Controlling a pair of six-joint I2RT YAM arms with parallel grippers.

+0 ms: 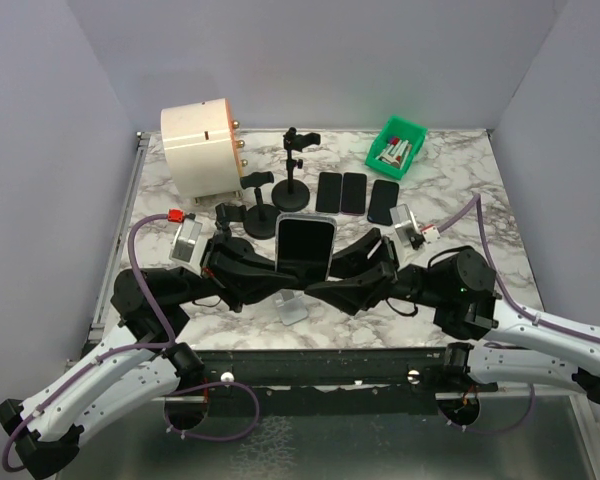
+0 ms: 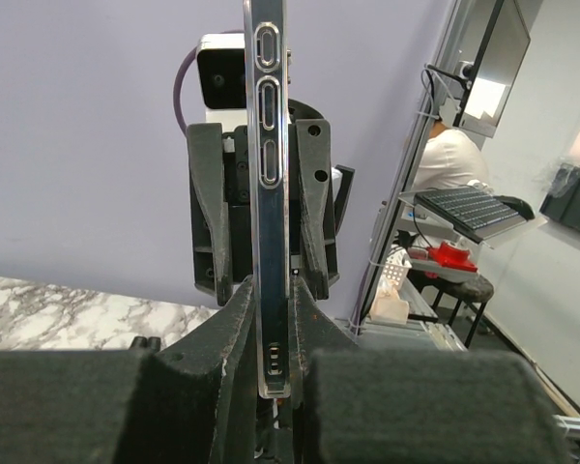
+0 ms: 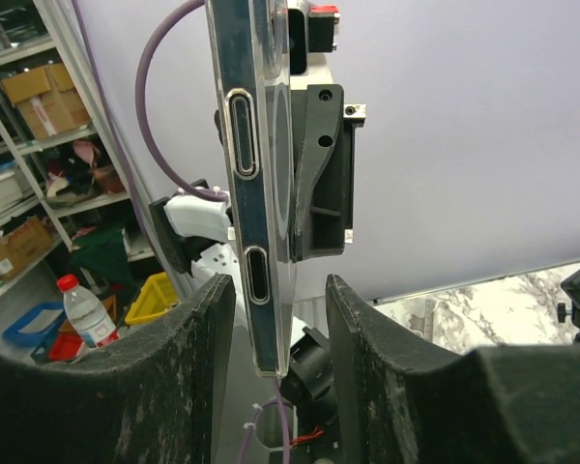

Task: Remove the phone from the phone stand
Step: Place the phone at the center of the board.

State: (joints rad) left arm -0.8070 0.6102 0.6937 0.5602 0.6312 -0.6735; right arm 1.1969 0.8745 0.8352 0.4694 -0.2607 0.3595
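The phone (image 1: 305,248), dark-screened with a silver frame, stands upright on its short edge between my two grippers. A small silver phone stand (image 1: 293,309) sits on the marble table just in front of and below it; I cannot tell if they touch. My left gripper (image 1: 271,264) is shut on the phone's left edge; in the left wrist view both fingers (image 2: 234,329) press the phone's edge (image 2: 271,193). My right gripper (image 1: 338,266) is open around the right edge. In the right wrist view the phone (image 3: 253,193) lies near one finger with a gap to the other finger (image 3: 353,329).
A white cylindrical device (image 1: 200,148) stands at the back left. Black clamp stands (image 1: 292,190) are behind the phone. Three dark phones (image 1: 353,192) lie flat at the back, and a green bin (image 1: 396,146) sits beyond them.
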